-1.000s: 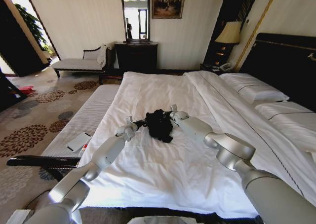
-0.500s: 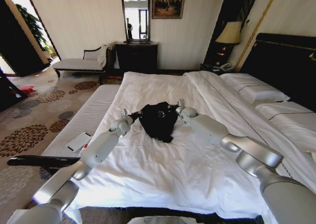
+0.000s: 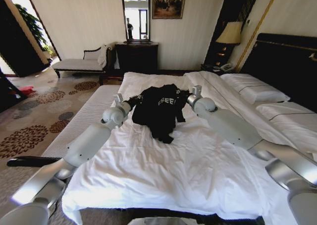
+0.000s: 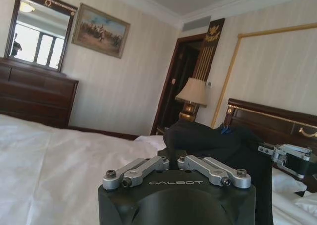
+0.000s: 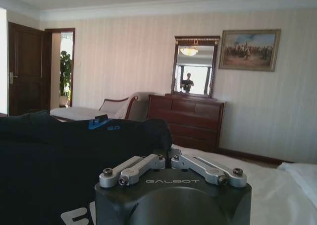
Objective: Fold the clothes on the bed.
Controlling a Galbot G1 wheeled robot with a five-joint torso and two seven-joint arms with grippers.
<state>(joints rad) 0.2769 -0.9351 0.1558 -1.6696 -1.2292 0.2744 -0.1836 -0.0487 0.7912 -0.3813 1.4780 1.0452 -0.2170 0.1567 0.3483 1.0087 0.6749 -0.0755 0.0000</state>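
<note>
Two tools held our black soft-fabric T-shirt (image 3: 159,107) with white lettering raised above the white-duveted bed (image 3: 198,155): the left tool (image 3: 132,101) clenched its edge at 9 o'clock, the right tool (image 3: 185,95) at 3 o'clock.

1. Daylight pours in from a doorway (image 3: 12,2) at ten o'clock in the head view, washing that corner out.
2. The mirror (image 3: 135,17) reflects a bright, overexposed window.
3. An unlit lamp (image 3: 229,33) stands at two o'clock.
4. The white duvet (image 3: 163,160) is bright, with soft fold shadows.
5. The black T-shirt (image 3: 158,108) reads nearly featureless.
6. Wide-angle distortion bends walls at the head view's edges.
7. The wrist views look dimmer and softer.
</note>
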